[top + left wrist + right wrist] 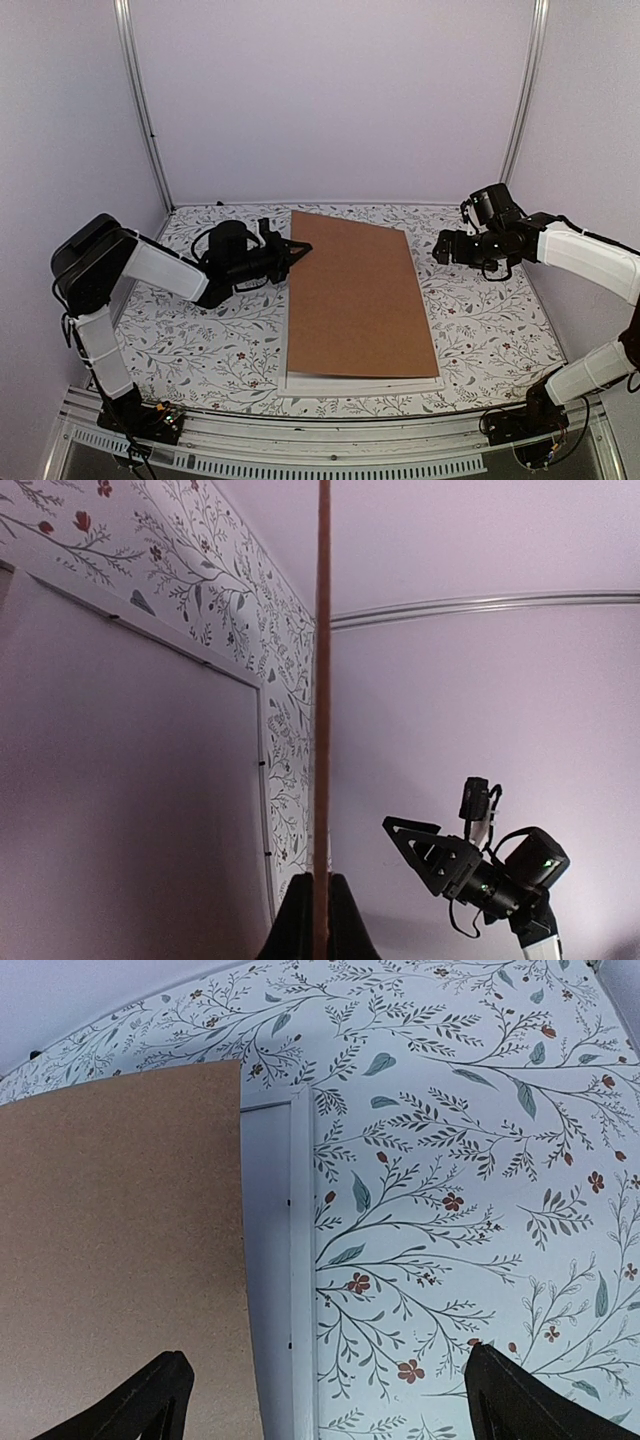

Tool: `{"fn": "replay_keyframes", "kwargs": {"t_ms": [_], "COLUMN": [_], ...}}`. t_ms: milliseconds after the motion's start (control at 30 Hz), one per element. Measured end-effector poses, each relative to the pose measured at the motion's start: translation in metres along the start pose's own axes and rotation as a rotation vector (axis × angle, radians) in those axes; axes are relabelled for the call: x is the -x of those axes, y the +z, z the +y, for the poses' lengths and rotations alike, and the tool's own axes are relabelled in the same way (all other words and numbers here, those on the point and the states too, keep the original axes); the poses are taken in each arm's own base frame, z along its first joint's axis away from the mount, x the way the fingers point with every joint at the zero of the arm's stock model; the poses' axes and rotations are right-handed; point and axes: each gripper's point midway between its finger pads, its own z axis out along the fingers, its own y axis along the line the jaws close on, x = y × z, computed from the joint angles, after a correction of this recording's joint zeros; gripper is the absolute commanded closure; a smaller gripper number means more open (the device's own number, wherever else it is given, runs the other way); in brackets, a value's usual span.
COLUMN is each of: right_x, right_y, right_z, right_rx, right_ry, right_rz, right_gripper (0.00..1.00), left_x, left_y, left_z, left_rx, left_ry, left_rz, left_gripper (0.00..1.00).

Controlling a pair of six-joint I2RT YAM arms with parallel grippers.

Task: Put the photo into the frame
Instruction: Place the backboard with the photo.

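Left gripper (296,248) clamped on backing board (355,300) far-left edge. Board long axis runs away from arm bases, covering frame (360,384). Right gripper (441,248) spread wide, empty, beside board far-right corner.

The board (355,295) was seen as plain matte brown, its thin edge a redder tan. The frame (360,384) was shown in plain white. The table (200,340) was covered in a white print — grey-green leafy vines dotted with small red flowers. The walls (330,100) were tinted pale lilac, the rails (140,100) silver. The arms (160,268) were clad in black, with white sleeves.
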Motion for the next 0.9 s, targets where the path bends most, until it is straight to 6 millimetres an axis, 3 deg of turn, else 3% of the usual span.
{"fn": "replay_keyframes", "kwargs": {"t_ms": [300,900], "right_x": [-0.002,-0.007], "right_y": [0.001,0.004], "right_z": [-0.001,-0.005], "right_rx": [-0.002,-0.011], "right_ry": [-0.001,0.000], "right_rz": [0.005,0.017], "right_gripper": [0.01,0.01], "left_x": [0.003,-0.002], "left_y": [0.004,0.008], "left_z": [-0.003,0.014], "left_rx": [-0.006,0.037], "left_ry": [0.014,0.008], "left_rz": [-0.006,0.016], "left_gripper": [1.00,1.00]}}
